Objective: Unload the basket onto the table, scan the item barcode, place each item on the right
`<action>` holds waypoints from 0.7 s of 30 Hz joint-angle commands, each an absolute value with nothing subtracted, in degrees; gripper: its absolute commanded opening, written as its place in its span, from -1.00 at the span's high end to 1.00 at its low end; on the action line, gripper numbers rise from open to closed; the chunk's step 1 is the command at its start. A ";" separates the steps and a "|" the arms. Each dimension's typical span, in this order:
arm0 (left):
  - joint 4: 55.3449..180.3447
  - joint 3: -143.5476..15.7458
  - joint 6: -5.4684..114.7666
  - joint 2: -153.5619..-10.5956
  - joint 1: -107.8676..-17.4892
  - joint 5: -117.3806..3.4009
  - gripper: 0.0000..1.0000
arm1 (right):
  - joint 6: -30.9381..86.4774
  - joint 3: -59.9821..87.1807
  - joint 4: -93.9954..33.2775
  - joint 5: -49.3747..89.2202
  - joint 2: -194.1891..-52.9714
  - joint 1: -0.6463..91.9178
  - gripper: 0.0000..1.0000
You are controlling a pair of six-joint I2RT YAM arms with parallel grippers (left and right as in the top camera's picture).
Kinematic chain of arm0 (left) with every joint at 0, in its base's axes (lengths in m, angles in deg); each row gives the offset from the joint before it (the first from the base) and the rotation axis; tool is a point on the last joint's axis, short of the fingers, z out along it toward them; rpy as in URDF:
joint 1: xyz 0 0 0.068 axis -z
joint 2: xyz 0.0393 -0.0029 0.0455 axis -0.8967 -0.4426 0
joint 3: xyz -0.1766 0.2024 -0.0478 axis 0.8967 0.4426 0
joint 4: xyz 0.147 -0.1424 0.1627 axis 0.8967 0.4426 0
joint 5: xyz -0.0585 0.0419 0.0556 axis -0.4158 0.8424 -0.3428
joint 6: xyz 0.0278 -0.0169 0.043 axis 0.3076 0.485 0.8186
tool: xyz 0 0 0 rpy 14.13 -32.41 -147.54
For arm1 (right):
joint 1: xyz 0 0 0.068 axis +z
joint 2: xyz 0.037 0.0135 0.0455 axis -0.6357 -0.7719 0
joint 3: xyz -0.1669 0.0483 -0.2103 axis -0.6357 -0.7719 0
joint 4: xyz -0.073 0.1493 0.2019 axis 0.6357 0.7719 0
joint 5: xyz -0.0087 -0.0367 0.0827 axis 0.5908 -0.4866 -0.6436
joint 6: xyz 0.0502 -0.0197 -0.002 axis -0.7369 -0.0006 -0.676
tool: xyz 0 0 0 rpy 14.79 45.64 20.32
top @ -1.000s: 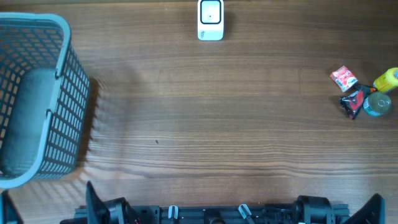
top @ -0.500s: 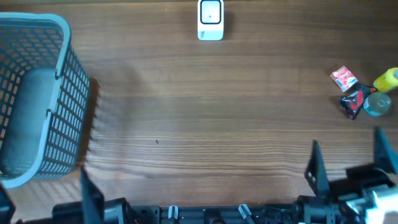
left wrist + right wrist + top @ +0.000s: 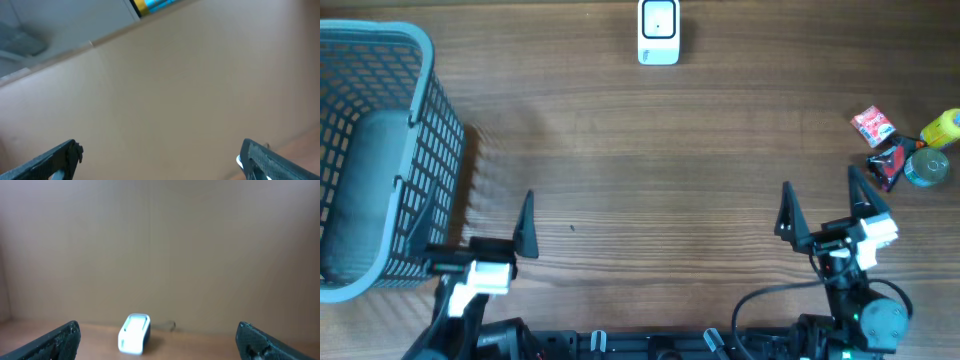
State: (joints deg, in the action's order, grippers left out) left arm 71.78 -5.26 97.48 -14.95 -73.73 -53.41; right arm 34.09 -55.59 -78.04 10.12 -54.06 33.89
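Observation:
The white barcode scanner (image 3: 658, 32) stands at the table's far edge, in the middle; the right wrist view shows it low and small (image 3: 134, 333). The items lie in a cluster at the far right: a red packet (image 3: 872, 125), a yellow bottle (image 3: 941, 128), a black-and-red packet (image 3: 887, 163) and a can (image 3: 927, 167). My right gripper (image 3: 822, 200) is open and empty, just left of and nearer than the cluster. Beside the basket, my left gripper (image 3: 478, 238) is open and empty too. Each wrist view shows wide-apart fingertips with nothing between them (image 3: 160, 152) (image 3: 157, 332).
A grey-blue mesh basket (image 3: 420, 60) fills the left side of the table, and the left gripper is close to its right wall. A beige wall rises behind the table. A yellow-and-blue object (image 3: 152, 5) shows at the top of the left wrist view.
Both arms have come from the near edge into view. The right gripper moved forward and left toward the items; the left one came down beside the basket. Both stayed open.

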 commanded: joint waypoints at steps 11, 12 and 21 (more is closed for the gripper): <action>67.52 11.02 97.98 -15.03 -73.46 -58.74 -1.00 | 34.33 -60.00 -65.28 12.09 -53.82 33.67 -1.00; 67.56 11.72 97.98 -15.03 -73.46 -58.76 -1.00 | 34.17 -60.00 -65.34 12.37 -53.82 33.67 -1.00; 68.55 15.64 96.91 -15.05 -73.25 -64.75 -1.00 | 34.15 -59.98 -64.36 13.11 -54.11 33.67 -1.00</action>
State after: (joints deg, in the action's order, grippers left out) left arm 68.61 15.31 97.70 -15.05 -73.73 -60.95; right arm 33.37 -59.92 -64.20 11.98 -54.09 33.89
